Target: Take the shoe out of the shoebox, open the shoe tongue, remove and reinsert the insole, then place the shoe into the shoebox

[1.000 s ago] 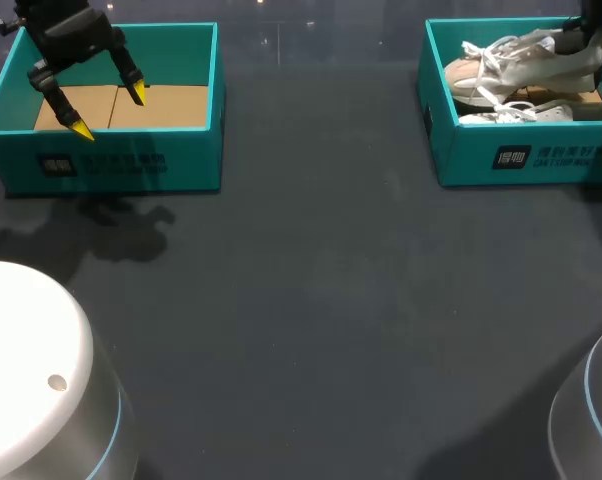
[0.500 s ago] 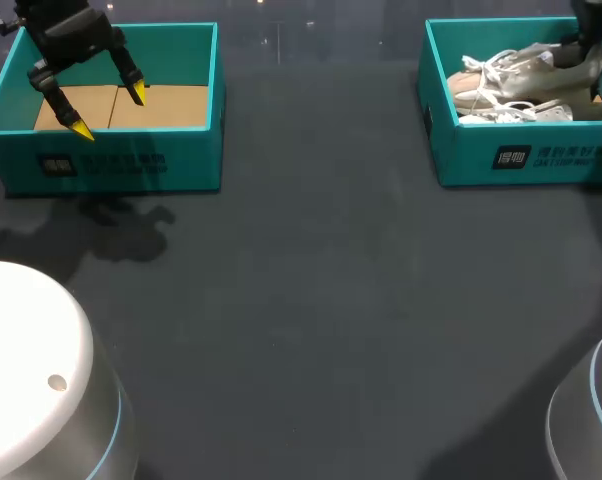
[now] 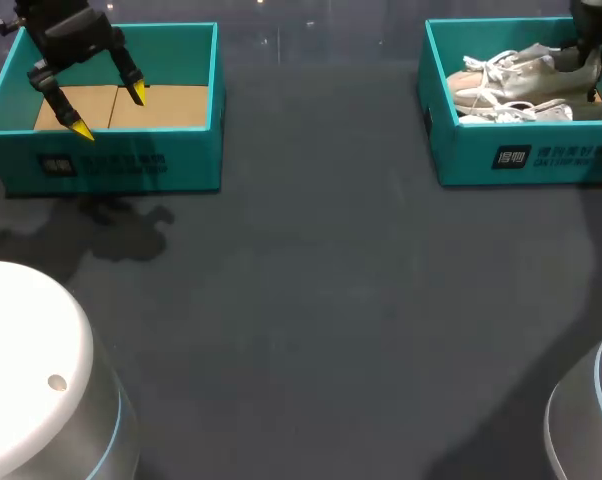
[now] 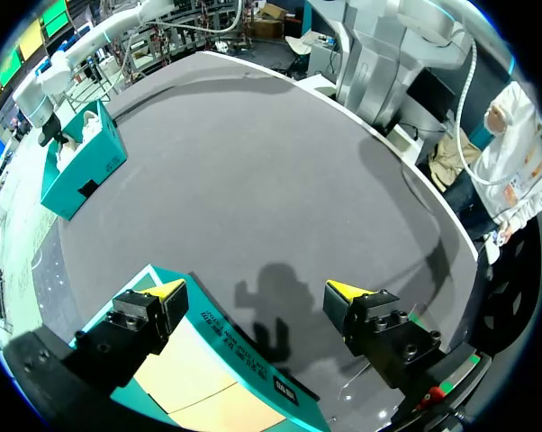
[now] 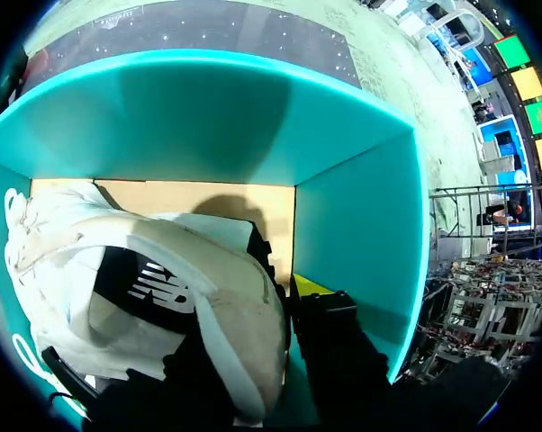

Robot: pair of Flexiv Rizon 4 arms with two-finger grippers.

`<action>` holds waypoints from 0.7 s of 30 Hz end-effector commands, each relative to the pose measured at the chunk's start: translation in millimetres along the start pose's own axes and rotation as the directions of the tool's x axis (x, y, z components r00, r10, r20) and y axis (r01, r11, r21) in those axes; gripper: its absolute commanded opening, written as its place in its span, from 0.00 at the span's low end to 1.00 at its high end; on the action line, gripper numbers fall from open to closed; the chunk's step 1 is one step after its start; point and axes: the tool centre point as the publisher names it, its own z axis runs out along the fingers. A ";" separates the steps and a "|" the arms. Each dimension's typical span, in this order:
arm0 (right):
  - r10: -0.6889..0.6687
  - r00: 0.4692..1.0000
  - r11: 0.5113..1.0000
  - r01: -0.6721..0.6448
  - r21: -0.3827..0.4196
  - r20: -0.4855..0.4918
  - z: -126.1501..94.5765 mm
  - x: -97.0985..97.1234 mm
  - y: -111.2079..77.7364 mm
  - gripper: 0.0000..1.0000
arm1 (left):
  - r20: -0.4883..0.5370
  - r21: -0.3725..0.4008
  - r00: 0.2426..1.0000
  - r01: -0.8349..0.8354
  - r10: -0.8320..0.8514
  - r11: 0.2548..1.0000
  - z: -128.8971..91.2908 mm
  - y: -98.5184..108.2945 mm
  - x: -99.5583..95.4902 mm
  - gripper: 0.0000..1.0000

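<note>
**A:** How does the shoe look from your end?

**B:** I see a cream and white shoe [image 3: 516,72] with white laces [image 3: 481,62]. The right wrist view also shows its dark insole [image 5: 131,274], which has a white mark on it.

**A:** Where is it?

**B:** It's inside the teal shoebox [image 3: 501,155], along the far wall. My right end effector [image 5: 253,310] is pinching its heel close to the shoebox's corner. One yellow-tipped finger [image 5: 311,288] is on the outside of the heel, and the other is mostly hidden inside the shoe.

**A:** And the left?

**B:** My left end effector [image 3: 109,112] has its fingers spread and is well apart from the shoebox, over a second teal box [image 3: 111,165].

**A:** Do the views differ?

**B:** The head view hides my right fingertips, and only the right wrist view shows them. The left wrist view shows the shoebox across the dark surface [image 4: 253,180].
</note>
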 end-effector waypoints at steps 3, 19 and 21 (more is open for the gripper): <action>0.003 1.000 1.000 -0.003 0.016 -0.005 6.0 4.7 -1.2 0.00 | -0.002 -0.001 1.000 0.000 0.000 1.000 -0.5 0.1 -0.1 1.00; 0.016 1.000 1.000 -0.016 0.027 0.001 -3.2 -1.4 -2.5 0.46 | -0.002 -0.001 1.000 0.000 0.000 1.000 -0.5 0.1 -0.1 1.00; 0.018 1.000 0.999 -0.018 0.026 0.002 -6.9 -1.9 -3.1 0.49 | -0.002 -0.001 1.000 0.000 0.000 1.000 -0.5 0.1 -0.1 1.00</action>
